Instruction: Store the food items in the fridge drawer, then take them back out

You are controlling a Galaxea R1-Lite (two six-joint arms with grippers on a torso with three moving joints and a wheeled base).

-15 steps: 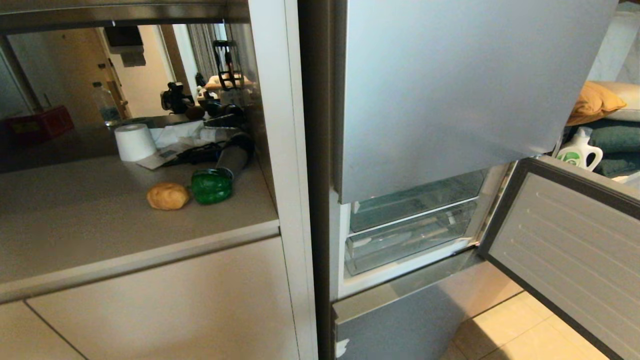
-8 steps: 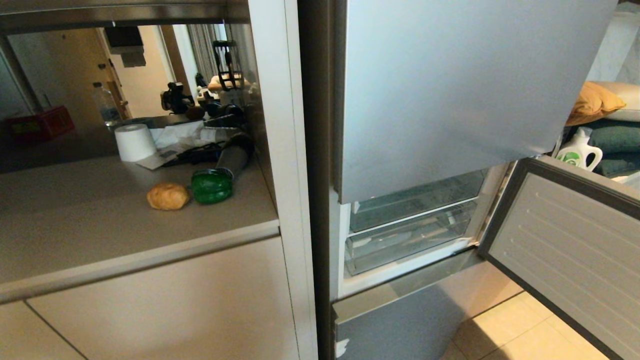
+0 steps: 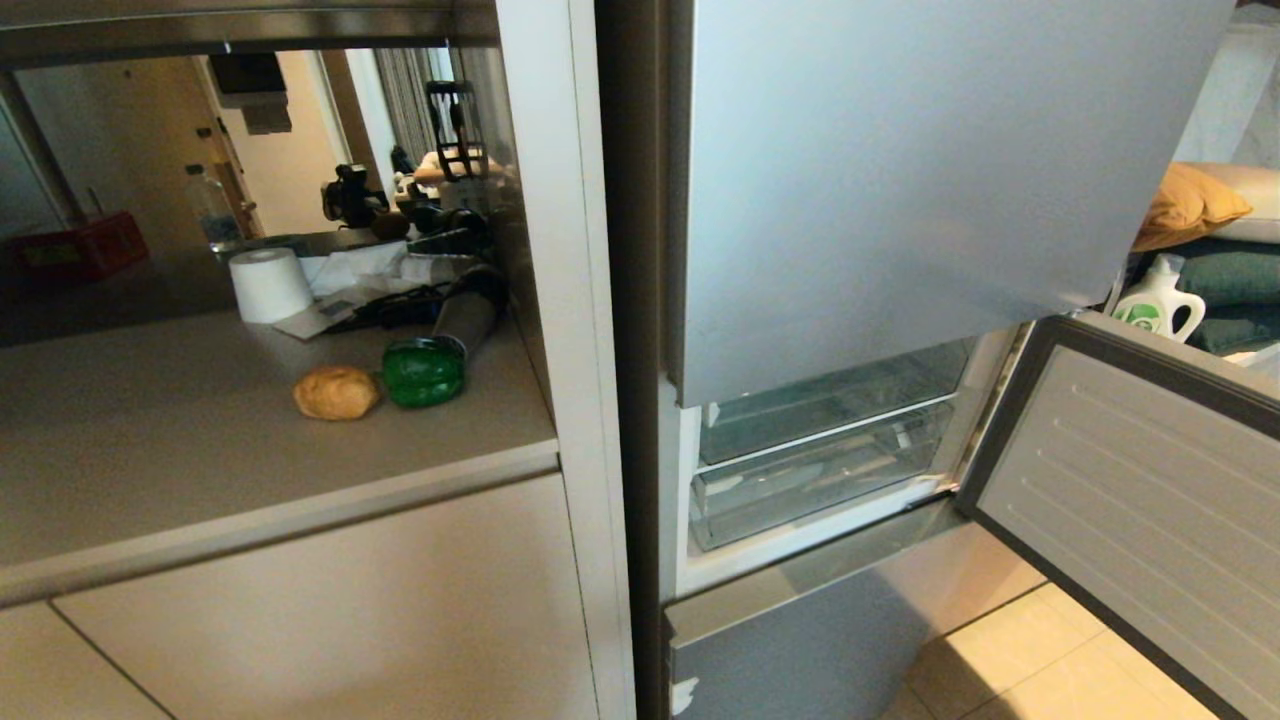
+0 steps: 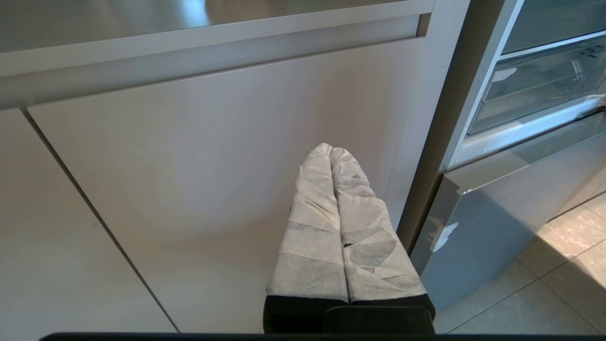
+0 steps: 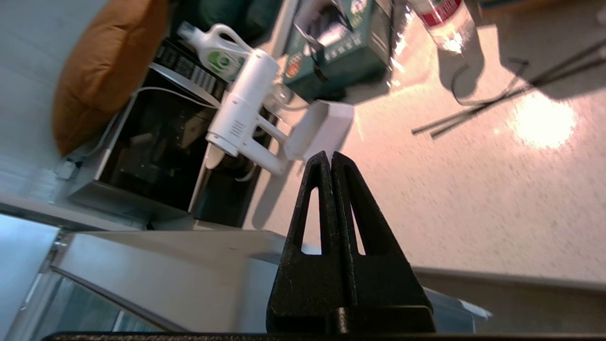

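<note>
The left gripper (image 4: 331, 150) hangs low before the pale cabinet front (image 4: 199, 180), its tape-wrapped fingers (image 4: 317, 213) pressed together on nothing; the counter lies above it, out of its reach, and the fridge stands just off to its side. The right gripper (image 5: 330, 156) also has its black fingers (image 5: 310, 227) closed flat against each other, empty, held out towards a speckled countertop (image 5: 473, 189) with the swung-open fridge door (image 5: 156, 265) right beneath it and a white handheld vacuum (image 5: 241, 113) farther ahead. Neither gripper shows in the head view. The tan potato (image 3: 336, 392) and the green bell pepper (image 3: 423, 372) sit side by side on the counter (image 3: 200, 460), well apart from both grippers. The clear fridge drawer (image 3: 815, 480) sits exposed and closed in the open compartment.
</note>
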